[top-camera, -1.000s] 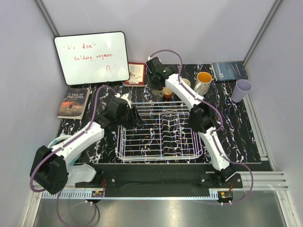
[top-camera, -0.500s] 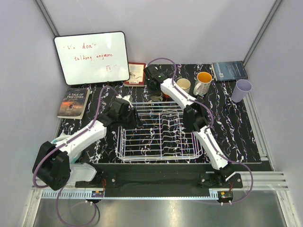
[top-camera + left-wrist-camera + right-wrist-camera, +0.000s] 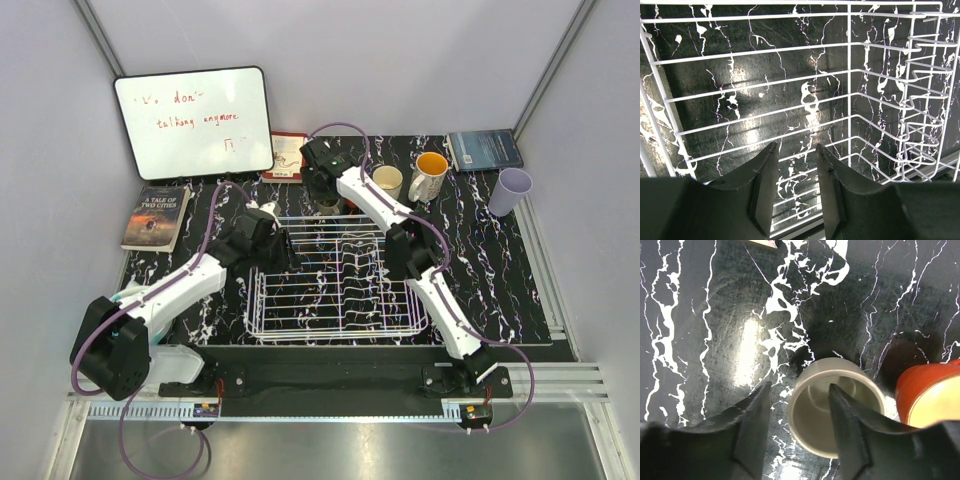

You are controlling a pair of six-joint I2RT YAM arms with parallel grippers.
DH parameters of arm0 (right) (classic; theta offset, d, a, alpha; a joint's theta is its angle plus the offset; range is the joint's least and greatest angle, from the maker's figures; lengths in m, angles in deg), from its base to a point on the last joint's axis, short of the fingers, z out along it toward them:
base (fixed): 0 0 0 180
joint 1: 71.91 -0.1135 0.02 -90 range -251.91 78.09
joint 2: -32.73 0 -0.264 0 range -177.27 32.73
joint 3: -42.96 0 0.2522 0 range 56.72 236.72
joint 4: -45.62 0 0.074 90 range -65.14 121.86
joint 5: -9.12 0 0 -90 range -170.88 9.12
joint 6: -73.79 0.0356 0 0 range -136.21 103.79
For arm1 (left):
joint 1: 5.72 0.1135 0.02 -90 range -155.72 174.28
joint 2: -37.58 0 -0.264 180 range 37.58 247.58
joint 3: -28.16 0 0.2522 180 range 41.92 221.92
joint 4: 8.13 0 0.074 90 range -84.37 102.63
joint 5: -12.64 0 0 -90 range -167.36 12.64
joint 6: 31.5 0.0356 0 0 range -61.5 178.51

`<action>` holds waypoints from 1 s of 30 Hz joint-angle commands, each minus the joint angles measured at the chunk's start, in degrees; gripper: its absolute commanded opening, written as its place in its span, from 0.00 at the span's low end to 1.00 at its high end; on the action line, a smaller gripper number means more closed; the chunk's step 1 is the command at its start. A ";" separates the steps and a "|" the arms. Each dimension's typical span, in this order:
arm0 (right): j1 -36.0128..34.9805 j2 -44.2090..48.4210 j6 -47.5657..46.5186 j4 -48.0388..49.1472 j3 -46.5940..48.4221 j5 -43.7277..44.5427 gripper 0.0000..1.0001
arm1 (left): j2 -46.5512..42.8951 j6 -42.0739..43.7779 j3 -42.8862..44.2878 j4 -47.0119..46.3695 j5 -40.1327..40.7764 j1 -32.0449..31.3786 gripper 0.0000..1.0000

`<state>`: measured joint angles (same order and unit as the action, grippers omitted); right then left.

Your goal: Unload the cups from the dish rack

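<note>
White dish rack (image 3: 335, 285) looks empty | cups (image 3: 428, 178) on your desk (image 3: 500, 270) | right jaws spread astride grey-brown cup (image 3: 812, 415) | left jaws parted, empty

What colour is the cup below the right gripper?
Cup is grey-beige; best in right wrist view.

Dish rack (image 3: 849, 100): white coated wire, smooth, slight sheen. Tabletop (image 3: 705, 330): black marble-look, glossy, glare patches. Grey-brown cup (image 3: 812, 415): matt, smooth. Orange cup (image 3: 927, 390): glossy glaze.
</note>
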<state>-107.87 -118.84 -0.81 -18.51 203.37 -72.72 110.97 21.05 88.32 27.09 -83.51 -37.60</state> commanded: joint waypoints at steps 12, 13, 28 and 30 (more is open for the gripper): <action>-5.86 25.51 -0.89 3.52 -1.35 5.27 1.00 | -2.98 1.86 1.68 -1.33 3.60 -0.20 0.40; -6.04 27.88 -1.33 3.35 -3.11 6.50 1.00 | -3.42 1.94 1.60 -0.98 4.13 -0.20 0.40; -7.89 84.93 -1.61 -1.39 -64.52 25.76 1.00 | -8.61 6.69 2.91 8.34 14.33 -0.38 0.47; -7.98 88.96 0.06 -2.45 -67.80 25.76 1.00 | -8.43 6.87 3.09 8.08 14.06 -0.46 0.46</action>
<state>-115.55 -34.01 -4.27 -17.22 143.22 -50.71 104.19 26.19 88.80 36.16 -71.69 -37.71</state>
